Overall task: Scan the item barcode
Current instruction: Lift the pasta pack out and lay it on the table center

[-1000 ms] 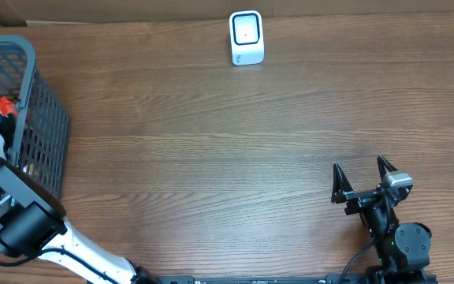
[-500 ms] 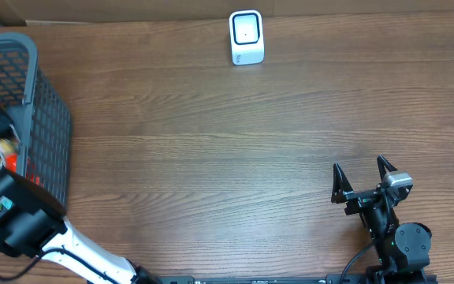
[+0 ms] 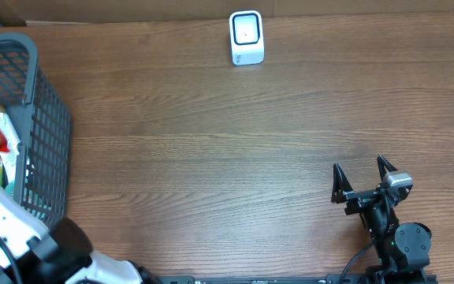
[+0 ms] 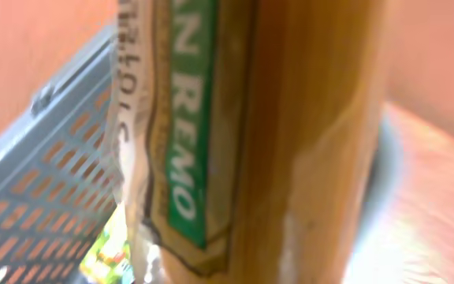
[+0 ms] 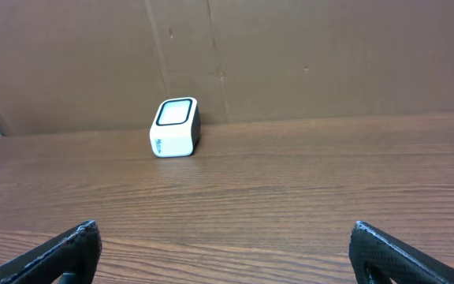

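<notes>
Wooden table backed by a cardboard wall. 1 white scanner stands at the far edge, near the middle. A grey basket of groceries sits at the left. The left arm enters from the near left. The left gripper, hidden from every view, is clamped on a tall packet with a green label, upright before the basket, well apart from the scanner. The right gripper rests near right, its 2 fingers spread wide and empty.
</notes>
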`<state>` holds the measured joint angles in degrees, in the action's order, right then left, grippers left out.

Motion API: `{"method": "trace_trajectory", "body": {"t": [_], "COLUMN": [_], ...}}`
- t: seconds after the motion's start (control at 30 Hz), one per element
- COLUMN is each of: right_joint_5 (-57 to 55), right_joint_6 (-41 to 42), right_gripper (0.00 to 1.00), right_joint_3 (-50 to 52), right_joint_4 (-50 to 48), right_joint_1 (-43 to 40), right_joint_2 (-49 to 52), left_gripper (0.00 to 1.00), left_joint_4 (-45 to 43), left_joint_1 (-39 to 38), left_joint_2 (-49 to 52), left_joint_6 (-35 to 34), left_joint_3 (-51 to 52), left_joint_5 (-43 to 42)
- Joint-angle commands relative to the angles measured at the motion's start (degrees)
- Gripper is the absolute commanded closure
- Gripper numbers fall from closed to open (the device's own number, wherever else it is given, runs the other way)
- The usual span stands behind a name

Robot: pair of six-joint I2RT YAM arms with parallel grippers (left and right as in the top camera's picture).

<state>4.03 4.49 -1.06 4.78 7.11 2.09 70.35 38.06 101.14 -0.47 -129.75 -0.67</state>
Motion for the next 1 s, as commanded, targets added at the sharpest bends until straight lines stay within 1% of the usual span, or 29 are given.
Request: {"method": "trace_trajectory", "body": {"t": [0.0, 0.1, 0.2, 0.3, 0.4, 0.43, 0.5, 0.53, 0.57, 0.63, 0.7, 0.73, 0.77, 0.83, 0.97], "right_joint_5": [-0.35, -0.33, -0.35, -0.35, -0.33, -0.35, -0.35, -0.35, -0.33, -0.35, -0.35, -0.33, -0.35, -0.35, -0.35], "right_joint_6": [0.17, 0.2, 0.2, 0.2, 0.2, 0.2, 0.2, 0.2, 0.2, 0.17, 0.2, 0.2, 0.2, 0.2, 0.2], "right_gripper": [0.0, 0.0, 0.0, 0.0, 0.0, 0.0, 0.0, 0.0, 0.0, 0.0, 0.0, 0.0, 0.0, 0.0, 0.0], "right_joint_3": [0.61, 0.61, 0.61, 0.61, 0.61, 0.61, 0.61, 0.61, 0.61, 0.61, 0.61, 0.61, 0.61, 0.61, 0.61], "right_joint_4": [-0.28, -0.31, -0.28, -0.31, -0.28, -0.28, -0.28, -0.31, -0.28, -0.28, -0.31, -0.31, -0.28, -0.31, -0.28], "right_joint_1": [-0.22, -0.22, -0.22, -0.22, -0.22, -0.22, -0.22, -0.22, -0.22, -0.22, -0.22, -0.22, -0.22, -0.22, -0.22], "right_joint_2": [-0.52, -0.52, -0.52, -0.52, -0.52, -0.52, -0.52, -0.52, -0.52, -0.52, -0.52, -0.52, -0.52, -0.52, -0.52], "left_gripper": [0.96, 0.96, 0.96, 0.96, 0.96, 0.96, 0.96, 0.96, 0.96, 0.96, 0.96, 0.96, 0.96, 0.96, 0.96], "left_joint_4": [-1.18, 0.15, 3.87, 8.44, 12.85, 14.91, 18.05, 20.31, 21.18, 21.77, 22.45, 23.04, 24.63, 26.23, 26.47], "left_joint_1": [-7.08, -14.64, -24.39, -33.44, -39.36, -41.42, -44.15, -46.6, -48.28, -51.1, -53.96, -55.25, -57.29, -59.3, -62.6], "left_joint_2": [-8.76, -12.35, -13.9, -13.11, -10.93, -9.49, -6.95, -4.24, -2.38, 0.61, 4.02, 5.84, 9.01, 12.35, 18.88], "left_joint_6": [2.23, 2.14, 1.36, -1.73, -8.68, -13.4, -20.35, -25.7, -27.91, -30.01, -34.07, -37.2, -42.25, -46.4, -49.0], "left_joint_3": [-4.33, -4.35, -4.33, -4.02, -3.26, -2.91, -2.38, -1.88, -1.46, -0.79, -0.22, -0.02, 0.02, 0.02, 0.17], "left_joint_5": [-1.7, -1.77, -1.86, -1.16, 2.47, 4.85, 7.8, 9.81, 10.86, 12.9, 16.37, 17.99, 20.0, 21.81, 22.29]}}
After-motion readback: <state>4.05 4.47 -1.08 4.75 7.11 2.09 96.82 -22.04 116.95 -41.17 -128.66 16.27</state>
